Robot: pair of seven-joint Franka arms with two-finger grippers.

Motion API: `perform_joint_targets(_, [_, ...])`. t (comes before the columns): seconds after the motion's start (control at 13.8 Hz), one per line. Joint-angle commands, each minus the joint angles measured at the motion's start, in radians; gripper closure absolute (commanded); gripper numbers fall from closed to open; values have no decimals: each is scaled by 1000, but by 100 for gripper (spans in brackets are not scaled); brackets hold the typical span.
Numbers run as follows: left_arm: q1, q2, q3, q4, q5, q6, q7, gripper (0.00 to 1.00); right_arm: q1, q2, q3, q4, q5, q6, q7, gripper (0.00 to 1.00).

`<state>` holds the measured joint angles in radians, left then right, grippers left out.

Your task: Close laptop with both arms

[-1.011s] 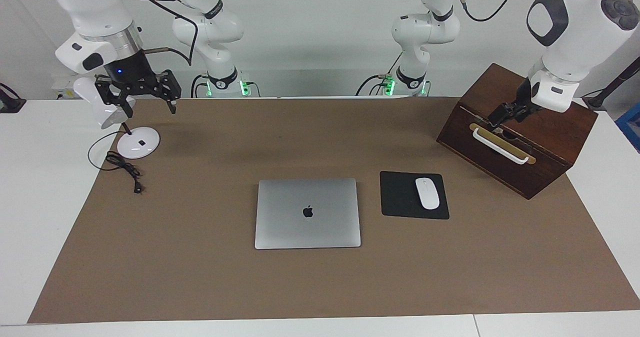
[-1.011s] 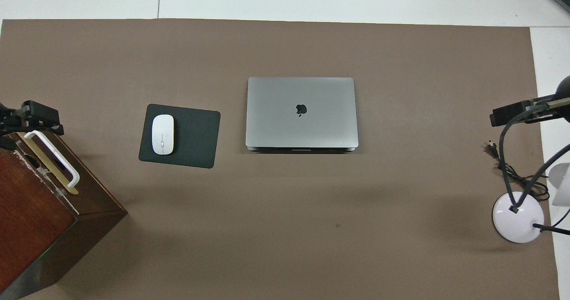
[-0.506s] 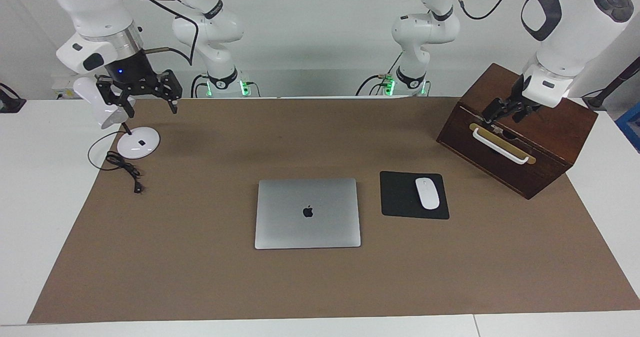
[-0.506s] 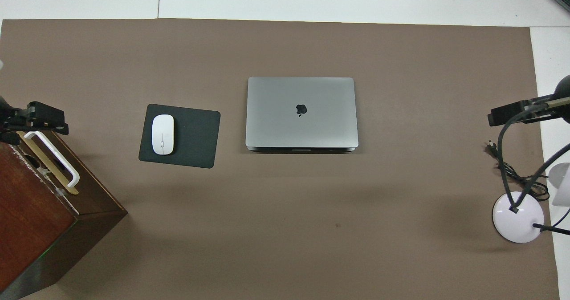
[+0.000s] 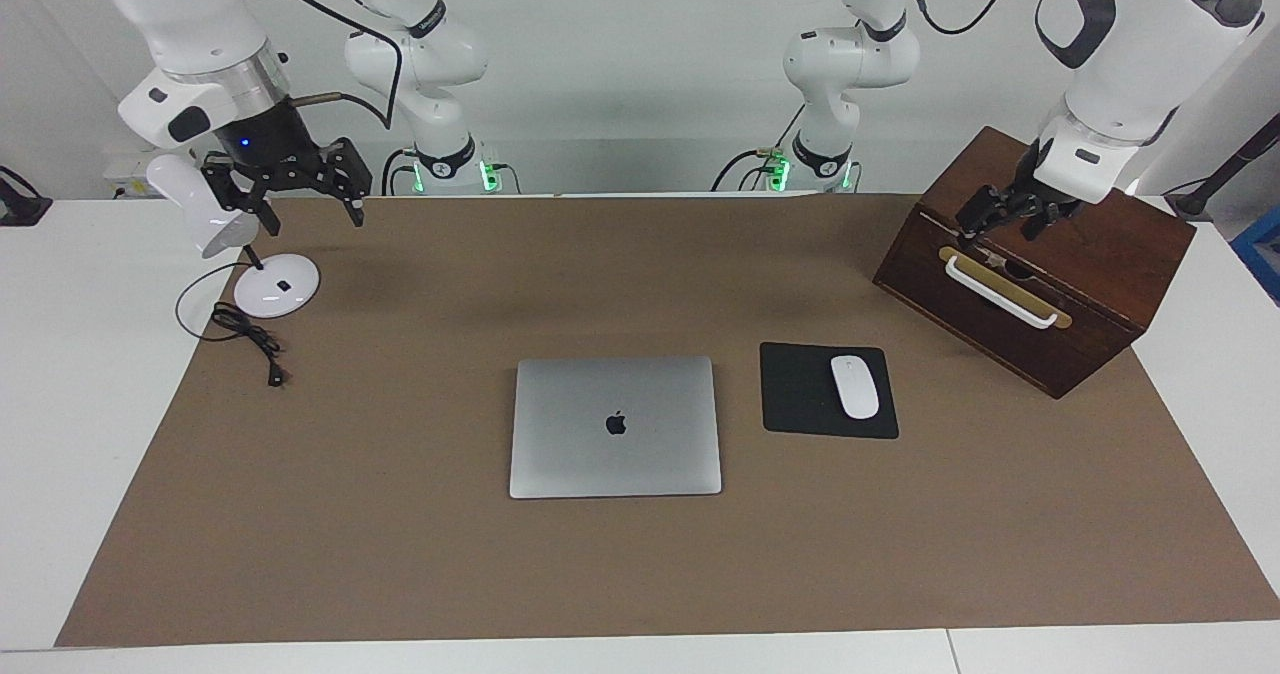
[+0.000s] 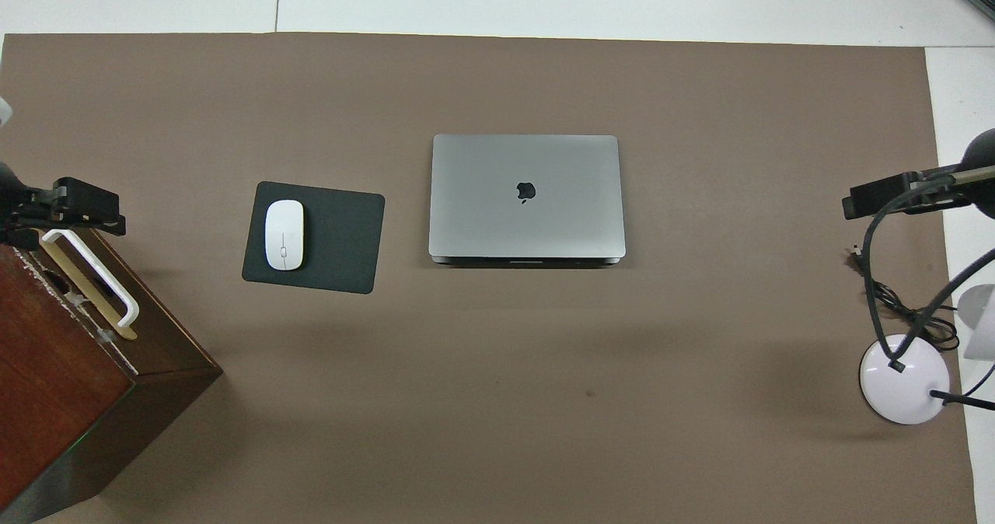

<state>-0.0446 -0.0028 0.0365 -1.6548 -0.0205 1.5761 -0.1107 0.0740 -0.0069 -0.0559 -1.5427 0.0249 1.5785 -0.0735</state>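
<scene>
The laptop (image 5: 615, 426) lies flat on the desk (image 5: 400, 554) with its lid down, so closing looks done. Well apart from the laptop, the left pincer (image 5: 1005, 216) and right pincer (image 5: 290, 189) hang open and empty.

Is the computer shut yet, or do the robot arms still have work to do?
Done: the thin silver-grey laptop lies flat on the brown mat, lid down with its dark logo on top. In hand: nothing. The open left gripper hangs over the dark wooden box, and the open right gripper hangs beside the white desk lamp; neither touches the laptop. Left: no closing that I can see.
</scene>
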Motion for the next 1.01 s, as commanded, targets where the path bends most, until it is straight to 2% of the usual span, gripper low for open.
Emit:
perform_joint_targets(0.0, [-8, -11, -6, -16, 5, -5, 9, 0, -5, -22, -1, -25, 20, 8, 15, 0])
perform_joint_targets(0.51, [9, -29, -12, -51, 7, 1, 16, 0, -3, -22, -2, -27, 17, 11, 17, 0])
perform_joint_targets(0.65, [63, -31, -47, -65, 5, 37, 20, 0, -3, -22, -4, -27, 9, 14, 17, 0])
perform_joint_targets(0.94, [51, -32, -56, -60, 5, 36, 14, 0, -3, -22, -4, -27, 1, 14, 15, 0])
